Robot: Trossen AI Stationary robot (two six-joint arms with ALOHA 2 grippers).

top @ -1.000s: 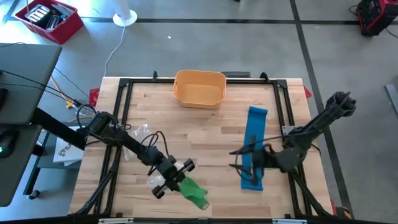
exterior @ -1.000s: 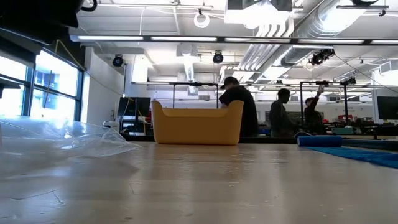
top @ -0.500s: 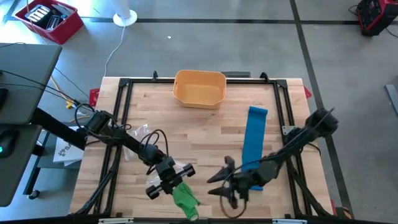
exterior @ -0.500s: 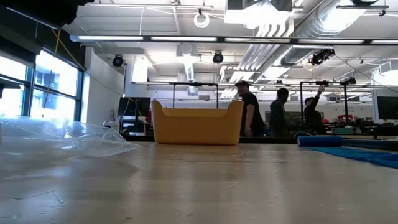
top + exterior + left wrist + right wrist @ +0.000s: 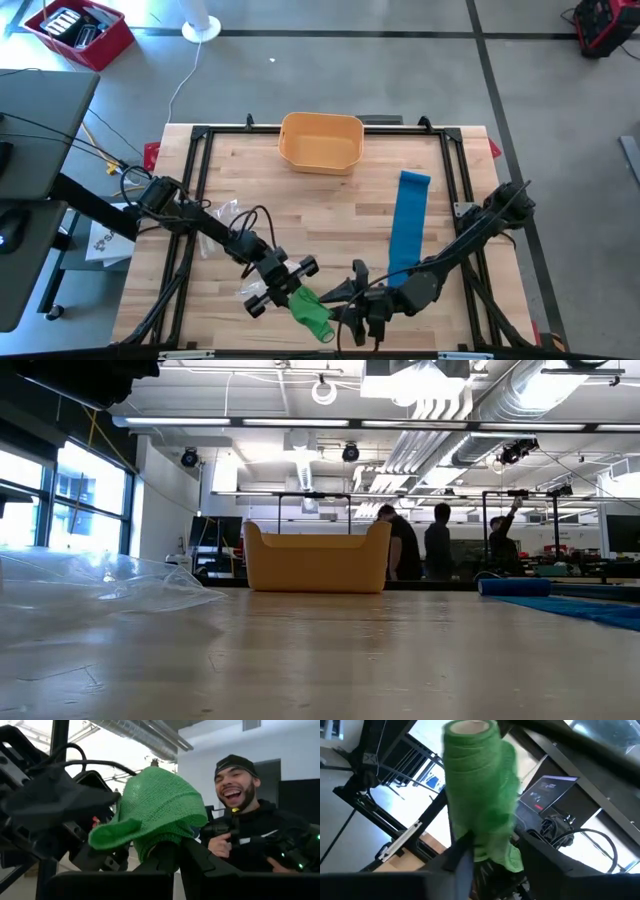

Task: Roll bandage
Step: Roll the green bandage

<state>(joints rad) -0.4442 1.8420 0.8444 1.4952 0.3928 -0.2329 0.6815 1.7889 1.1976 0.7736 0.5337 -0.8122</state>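
The left claw (image 5: 283,290) is clamped on the green bandage (image 5: 312,312). The right claw (image 5: 345,305), half open, straddles it. A mistimed squeeze could unravel the roll.

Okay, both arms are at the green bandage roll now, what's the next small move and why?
Probably finish closing the right pincer on the green bandage roll. The left pincer already clamps it near the table's front edge, and the right fingers flank the roll in the right wrist view.

1. Two dark, slender jointed arms are seen, the left arm (image 5: 200,225) and the right arm (image 5: 470,235).
2. Black cables are looped along the left arm.
3. Each arm is ended by two dark fingers.
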